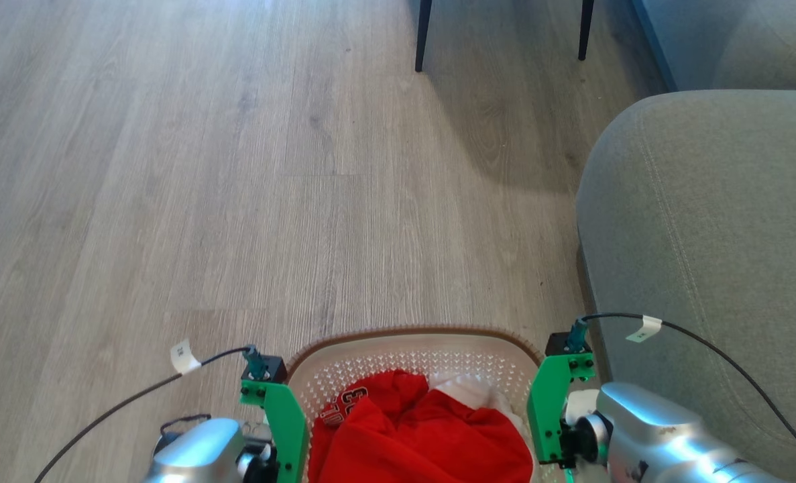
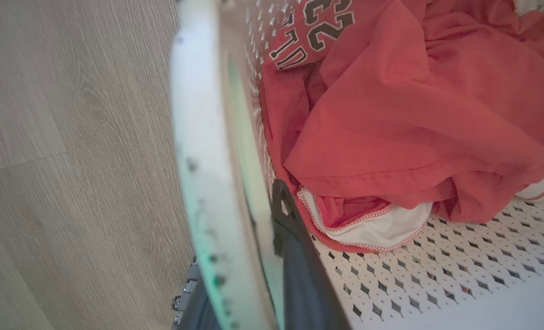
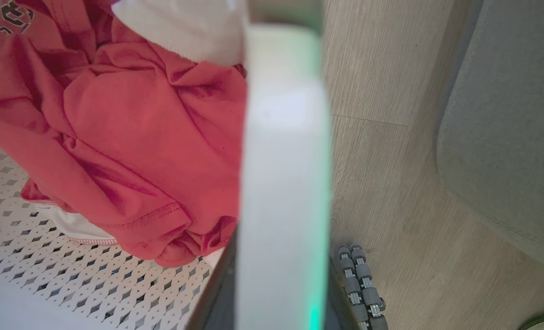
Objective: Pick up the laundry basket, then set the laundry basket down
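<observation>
The left pincer (image 2: 249, 256) is nearly closed, clamped on the white side handle of the small white perforated-plastic laundry basket (image 1: 411, 333) with its brown woven-look rim — one dark finger (image 2: 294, 256) inside the wall. Between the pincers, crumpled red-and-white clothes (image 1: 424, 429) lie in it. The right pincer (image 3: 281, 284) grips the opposite handle likewise. Pale wood-plank floor (image 1: 237, 201) spreads ahead; a grey fabric sofa (image 1: 706, 235) stands just right of the right pincer.
</observation>
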